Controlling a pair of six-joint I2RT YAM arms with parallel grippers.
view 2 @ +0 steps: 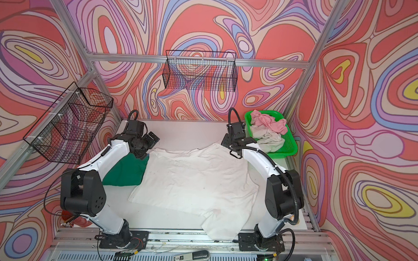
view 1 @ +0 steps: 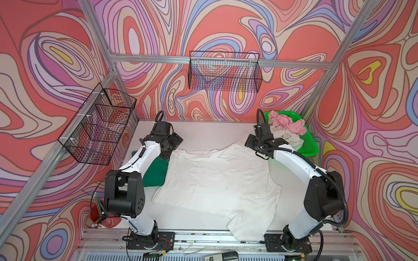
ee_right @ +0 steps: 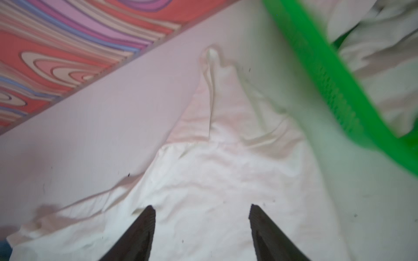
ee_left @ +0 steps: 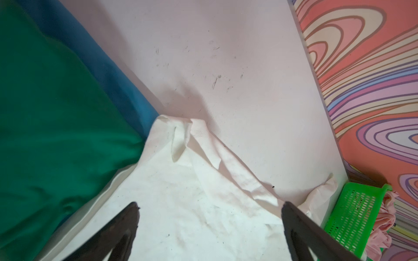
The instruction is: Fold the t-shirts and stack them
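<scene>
Pincers: left pincer (ee_left: 210, 203) gapes wide, right pincer (ee_right: 201, 206) somewhat less; neither holds anything. Beneath and between them the white t-shirt (view 1: 215, 184) lies spread, far edge rucked just ahead of both.

Risks: a grab at that ruck may pinch one layer, so the fold goes crooked. The dark green t-shirt (view 1: 154, 172), touching the white beside the left pincer, may drag along. Right pincer may clip the basket (view 1: 309, 145) just beside it.

Count: two pincers, one white, one dark green, one pink t-shirt (view 1: 289, 125), one off-white t-shirt (view 1: 286, 138), one green basket, two black wire baskets.
</scene>
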